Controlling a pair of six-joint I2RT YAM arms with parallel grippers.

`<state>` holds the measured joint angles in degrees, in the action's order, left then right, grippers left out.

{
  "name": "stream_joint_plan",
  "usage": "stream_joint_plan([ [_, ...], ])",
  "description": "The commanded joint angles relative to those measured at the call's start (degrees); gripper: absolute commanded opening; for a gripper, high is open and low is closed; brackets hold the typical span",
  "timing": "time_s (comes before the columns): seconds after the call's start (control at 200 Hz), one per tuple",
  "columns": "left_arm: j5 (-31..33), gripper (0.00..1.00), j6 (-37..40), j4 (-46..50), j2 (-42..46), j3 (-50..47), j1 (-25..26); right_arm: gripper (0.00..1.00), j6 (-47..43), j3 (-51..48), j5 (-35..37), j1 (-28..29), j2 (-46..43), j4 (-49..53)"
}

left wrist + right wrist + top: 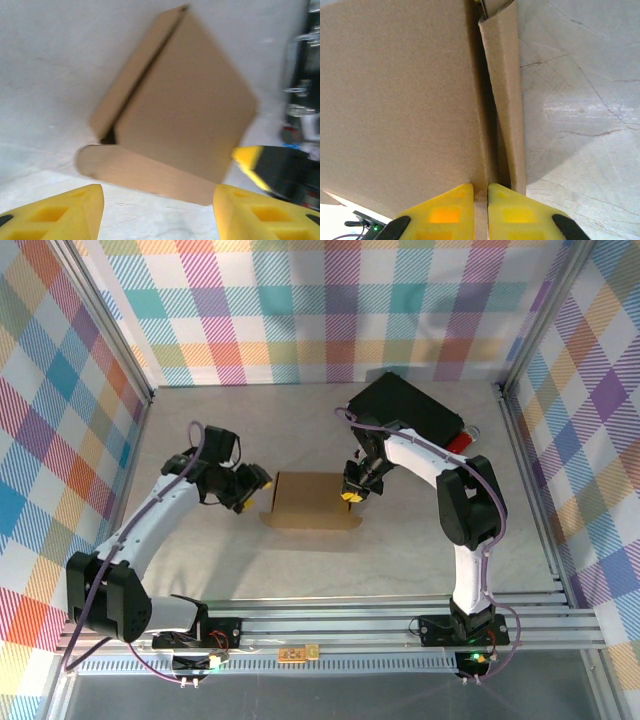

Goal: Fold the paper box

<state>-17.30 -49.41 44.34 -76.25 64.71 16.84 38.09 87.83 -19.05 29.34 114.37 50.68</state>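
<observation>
The paper box (310, 500) is a brown cardboard sheet lying mid-table, its big panel flat and a narrow side flap (505, 90) raised along its right edge. My right gripper (352, 496) is shut on the box's right edge, with a thin strip of cardboard pinched between its yellow fingers (447, 212). My left gripper (262, 483) hovers just left of the box, open, with nothing between its yellow fingers (60, 212). In the left wrist view the paper box (185, 100) lies ahead, a rounded tab (100, 162) jutting toward me.
A black rectangular case (410, 410) lies at the back right behind the right arm, a red item (462, 443) beside it. Plaid walls enclose the grey table (200, 570) on three sides. Aluminium rails (340, 625) run along the near edge.
</observation>
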Motion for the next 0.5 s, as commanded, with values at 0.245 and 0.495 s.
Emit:
stream_joint_plan([
  [0.245,-3.7,0.57,4.3,-3.2,-7.3,-6.0,0.6,0.13,-0.6,0.9,0.1,0.5,1.5,2.3],
  [0.495,-4.2,0.56,4.2,-8.2,-7.9,-11.0,0.7,0.13,-0.4,0.9,-0.6,0.5,1.8,2.0],
])
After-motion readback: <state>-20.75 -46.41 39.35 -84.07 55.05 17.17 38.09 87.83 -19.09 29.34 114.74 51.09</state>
